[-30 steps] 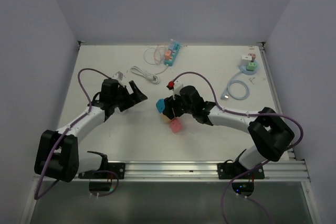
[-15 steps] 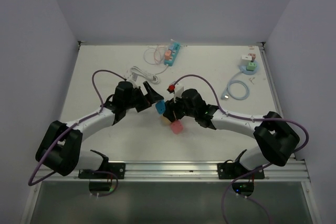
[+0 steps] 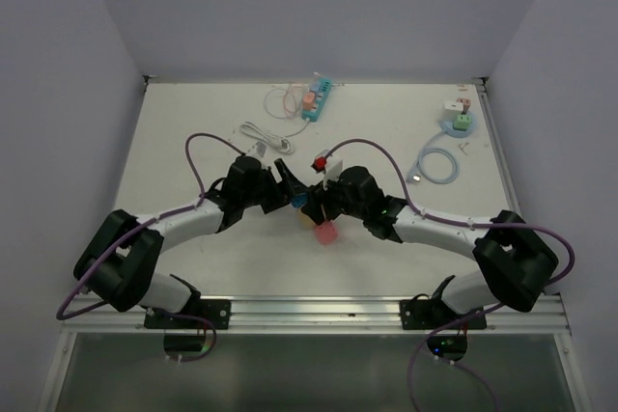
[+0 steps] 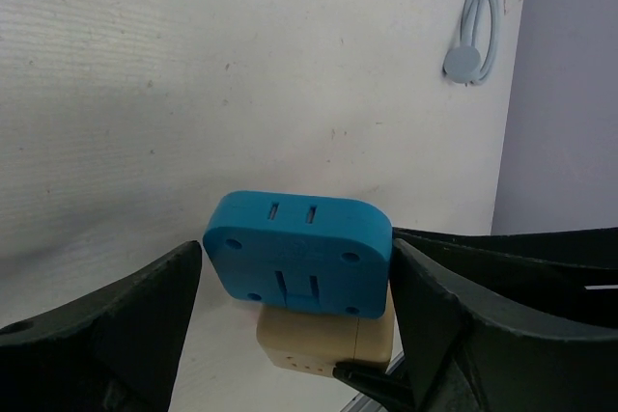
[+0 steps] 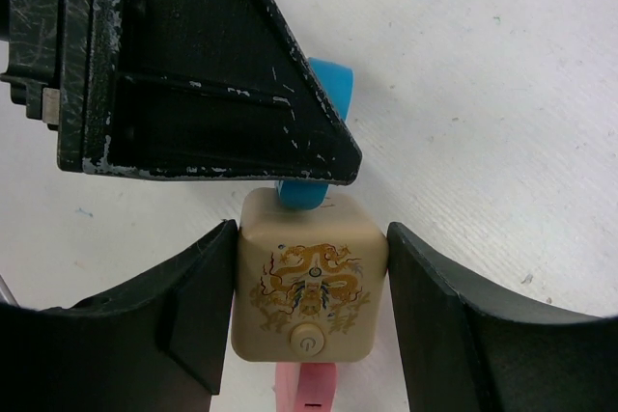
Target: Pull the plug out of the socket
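Fingers of the left arm, the left fingers (image 4: 126,325), now stand one on each side of the blue plug (image 4: 297,253). A second ago they were spread to their widest, well to the left of it, over bare bench (image 4: 145,65). Now they are narrower and closing. The right one looks to be touching the plug's edge and the left one is just beside the other edge. I cannot tell if they already press on it.

The right fingers (image 5: 193,306) have not changed. They hold the beige socket cube (image 5: 309,287) firmly by its two sides, with the dragon picture and the button facing the wrist camera. The blue plug sits in the cube's far face and a pink plug (image 5: 307,388) sticks out of the near one.

From above, the left arm (image 3: 183,222) has reached across to the middle of the bench and its fingers meet those of the right arm (image 3: 435,229) there.

For the task this means, in my judgement, that the approach is finished and the grip on the plug is being made. The plug is not yet out of the socket. Once the hold is sure, the two arms will probably need to pull apart in a straight line, so that the pins do not jam.
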Motion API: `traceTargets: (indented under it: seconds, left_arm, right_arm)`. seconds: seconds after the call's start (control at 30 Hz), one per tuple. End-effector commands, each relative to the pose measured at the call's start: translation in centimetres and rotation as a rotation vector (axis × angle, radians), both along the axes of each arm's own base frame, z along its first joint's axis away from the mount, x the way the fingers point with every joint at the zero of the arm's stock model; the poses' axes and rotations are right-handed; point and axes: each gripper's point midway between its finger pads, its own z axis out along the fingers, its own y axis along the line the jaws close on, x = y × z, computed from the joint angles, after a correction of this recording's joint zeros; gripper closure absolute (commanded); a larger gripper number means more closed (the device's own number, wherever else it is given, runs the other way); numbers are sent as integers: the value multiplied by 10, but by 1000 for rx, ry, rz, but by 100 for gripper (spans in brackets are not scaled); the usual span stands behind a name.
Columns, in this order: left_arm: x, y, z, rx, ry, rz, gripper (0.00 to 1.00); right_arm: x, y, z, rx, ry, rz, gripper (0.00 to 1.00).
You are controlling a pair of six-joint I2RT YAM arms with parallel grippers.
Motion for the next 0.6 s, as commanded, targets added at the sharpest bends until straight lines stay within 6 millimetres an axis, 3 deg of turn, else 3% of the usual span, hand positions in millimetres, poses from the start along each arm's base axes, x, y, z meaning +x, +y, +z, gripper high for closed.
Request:
traceTargets:
  seconds: [0.0, 0.2, 0.33, 0.43, 0.57]
  left_arm:
    - [18, -5, 22, -26, -81, 48, 21]
    - [20, 1, 21, -13, -94, 79, 50]
    - [24, 7, 22, -5, -111, 125, 80]
    - [29, 15, 30, 3, -144, 171, 91]
    - [38, 29, 47, 20, -209, 252, 99]
  right_arm:
    - [9, 13, 32, 93, -91, 6, 100]
    - [9, 16, 24, 86, -76, 14, 100]
    - [7, 18, 21, 86, -70, 31, 100]
    - [5, 20, 16, 72, -56, 49, 100]
    - [5, 24, 8, 41, -34, 76, 100]
